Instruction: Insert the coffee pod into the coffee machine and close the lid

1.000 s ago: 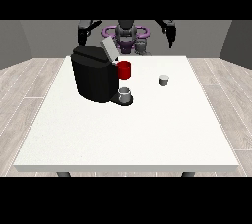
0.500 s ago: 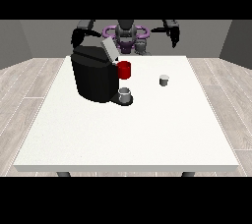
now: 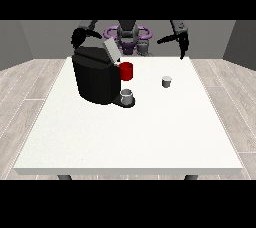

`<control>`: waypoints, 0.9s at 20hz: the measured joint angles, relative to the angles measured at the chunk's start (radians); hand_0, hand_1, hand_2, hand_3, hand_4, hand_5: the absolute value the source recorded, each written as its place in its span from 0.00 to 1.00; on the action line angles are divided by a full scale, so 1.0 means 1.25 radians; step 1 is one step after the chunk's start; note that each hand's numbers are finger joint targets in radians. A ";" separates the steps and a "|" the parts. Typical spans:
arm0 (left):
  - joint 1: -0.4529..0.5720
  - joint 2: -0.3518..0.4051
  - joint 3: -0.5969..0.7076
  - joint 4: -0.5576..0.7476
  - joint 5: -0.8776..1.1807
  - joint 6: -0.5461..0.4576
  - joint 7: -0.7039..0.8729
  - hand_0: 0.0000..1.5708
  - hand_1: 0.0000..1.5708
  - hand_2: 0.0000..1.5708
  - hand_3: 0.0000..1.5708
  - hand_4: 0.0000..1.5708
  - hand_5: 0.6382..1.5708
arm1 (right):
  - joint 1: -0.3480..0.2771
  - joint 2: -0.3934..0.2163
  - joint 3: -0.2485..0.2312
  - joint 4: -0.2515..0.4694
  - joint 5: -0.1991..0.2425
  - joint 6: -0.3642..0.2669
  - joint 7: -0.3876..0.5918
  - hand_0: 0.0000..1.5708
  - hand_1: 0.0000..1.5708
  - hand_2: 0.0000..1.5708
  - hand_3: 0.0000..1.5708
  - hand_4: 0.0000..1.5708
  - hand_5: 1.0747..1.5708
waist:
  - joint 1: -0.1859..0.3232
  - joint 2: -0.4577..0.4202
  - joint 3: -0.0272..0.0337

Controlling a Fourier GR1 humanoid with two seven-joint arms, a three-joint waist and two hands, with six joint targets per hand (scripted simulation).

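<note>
A black coffee machine (image 3: 96,78) is shown on the left part of the white table (image 3: 130,137), with its grey lid (image 3: 111,50) raised and tilted back. A red part (image 3: 126,71) projects from the machine's right side, and a small grey cup (image 3: 127,97) is set on the machine's base below it. The coffee pod (image 3: 166,81), a small pale cylinder, is seen upright on the table to the right of the machine and well apart from it. The hand at the view's right (image 3: 183,45) is held above the far right edge of the table, its fingers extended downward and nothing gripped. The hand at the view's left (image 3: 78,36) is raised behind the machine's far side; whether its fingers are spread or curled cannot be told.
</note>
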 measured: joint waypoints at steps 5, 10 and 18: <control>-0.084 0.040 0.020 0.088 -0.014 -0.018 0.022 0.00 0.00 0.00 0.00 0.00 1.00 | -0.044 0.004 0.009 0.020 0.000 -0.016 -0.019 0.00 0.00 0.00 0.00 0.16 1.00 | -0.014 0.052 0.0000; -0.146 0.067 0.043 0.200 -0.032 -0.019 0.018 0.00 0.00 0.00 0.00 0.00 1.00 | -0.075 -0.008 0.019 0.006 0.001 -0.006 0.019 0.00 0.00 0.00 0.00 0.23 1.00 | -0.038 0.086 -0.0002; -0.203 0.074 0.022 0.324 -0.097 -0.006 0.005 0.00 0.00 0.00 0.00 0.00 1.00 | -0.105 -0.005 0.011 0.047 0.020 -0.031 0.039 0.00 0.00 0.00 0.00 0.27 1.00 | -0.033 0.107 -0.0003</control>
